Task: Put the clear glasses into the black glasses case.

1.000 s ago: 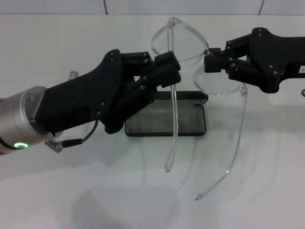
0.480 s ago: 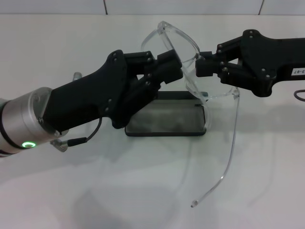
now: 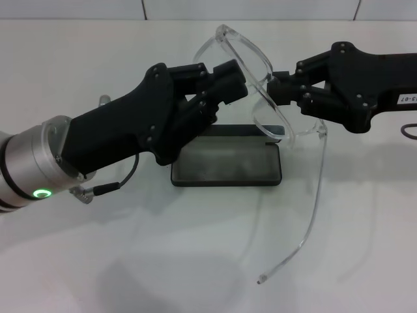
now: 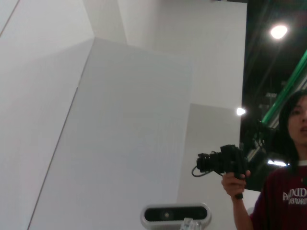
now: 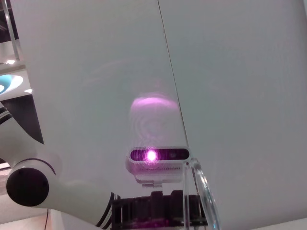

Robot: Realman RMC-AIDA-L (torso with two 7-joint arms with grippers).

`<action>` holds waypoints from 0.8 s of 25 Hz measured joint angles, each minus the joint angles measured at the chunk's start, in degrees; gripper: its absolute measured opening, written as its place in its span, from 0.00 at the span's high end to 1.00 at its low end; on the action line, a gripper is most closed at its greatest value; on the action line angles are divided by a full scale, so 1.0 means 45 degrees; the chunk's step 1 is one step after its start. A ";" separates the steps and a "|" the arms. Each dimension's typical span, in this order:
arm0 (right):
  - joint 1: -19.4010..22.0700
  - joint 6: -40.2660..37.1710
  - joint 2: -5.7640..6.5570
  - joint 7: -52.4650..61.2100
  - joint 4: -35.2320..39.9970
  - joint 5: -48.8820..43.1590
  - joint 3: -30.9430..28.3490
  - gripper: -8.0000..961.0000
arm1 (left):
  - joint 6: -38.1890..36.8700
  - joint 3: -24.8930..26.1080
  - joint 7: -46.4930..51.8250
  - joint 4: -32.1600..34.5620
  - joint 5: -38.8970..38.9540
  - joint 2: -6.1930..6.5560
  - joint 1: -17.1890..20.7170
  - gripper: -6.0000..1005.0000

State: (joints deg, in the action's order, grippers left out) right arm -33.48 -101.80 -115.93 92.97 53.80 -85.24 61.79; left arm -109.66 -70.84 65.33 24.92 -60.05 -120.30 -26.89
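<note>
- Nearest the camera on the white worktop, nothing much except the tip of one long clear arm of the glasses, hanging down low over the surface at the right of the middle.
- A bit further back sits the black glasses case, lying open and flat with its grey lining facing up. The left arm's dark body covers its left end.
- Above the case, the clear glasses are held up in the air by the right gripper, tilted, front frame up top and that one arm curving down past the case's right end. They're not in the case, just over and behind it.
- The left gripper comes in from the left, its fingers closed beside the other arm of the glasses, as far as I can tell from the head view.
- The right gripper reaches in from the right, fingers pinched onto the frame near the right lens.
- Right wrist view looks up: a bit of the clear frame shows at the bottom edge, with the left arm's wrist camera behind it.
- Left wrist view shows the right arm's wrist camera and a clear bit of the glasses at the bottom, and the room, with a person holding a camera way off in the back.
</note>
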 joint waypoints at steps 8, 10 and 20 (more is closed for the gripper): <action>0.0006 0.0021 0.0000 -0.0136 -0.0102 -0.0001 -0.0026 0.92 | 0.0012 -0.0034 -0.0006 -0.0014 0.0190 0.0004 0.0081 0.88; 0.0078 0.0022 0.0020 -0.0156 -0.0102 -0.0001 -0.0113 0.92 | -0.0220 -0.0036 -0.0006 -0.0014 0.0126 0.0044 0.0094 0.88; 0.0540 -0.2226 0.0141 -0.0737 -0.0838 0.0582 -0.3198 0.92 | -0.1452 -0.0036 0.0144 0.0849 0.0097 0.0238 0.0778 0.88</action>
State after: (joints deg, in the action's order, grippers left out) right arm -31.05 -111.82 -115.30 89.65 50.03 -82.62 47.40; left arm -116.20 -71.00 65.98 28.74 -59.62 -119.23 -23.39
